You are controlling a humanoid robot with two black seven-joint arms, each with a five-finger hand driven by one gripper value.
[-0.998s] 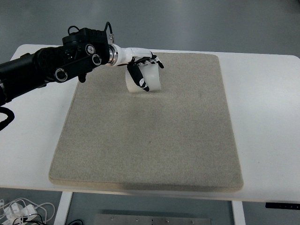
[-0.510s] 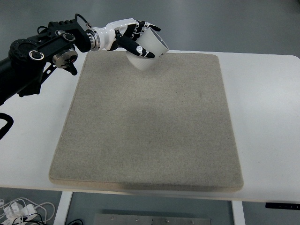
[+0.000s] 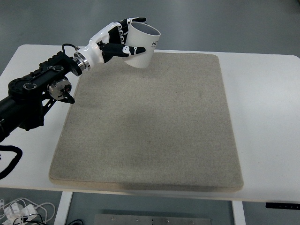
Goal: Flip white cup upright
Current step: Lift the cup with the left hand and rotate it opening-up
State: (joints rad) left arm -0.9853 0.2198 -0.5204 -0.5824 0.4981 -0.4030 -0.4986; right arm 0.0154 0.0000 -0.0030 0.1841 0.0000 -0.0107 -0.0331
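One hand at work: the left hand [image 3: 116,40], arm entering from the left edge, has its fingers [image 3: 132,49] wrapped around the white cup [image 3: 142,45]. Cup is lifted clear of the grey mat [image 3: 150,126], above its far edge, just left of the middle. Mouth faces up and slightly away from the robot; long axis tilted, base pointing down toward the hand's side. Print near the rim is too small to read. Judgement: the flip is mostly done; what remains is levelling the axis to vertical and lowering the base onto the mat directly beneath. Right hand not visible.
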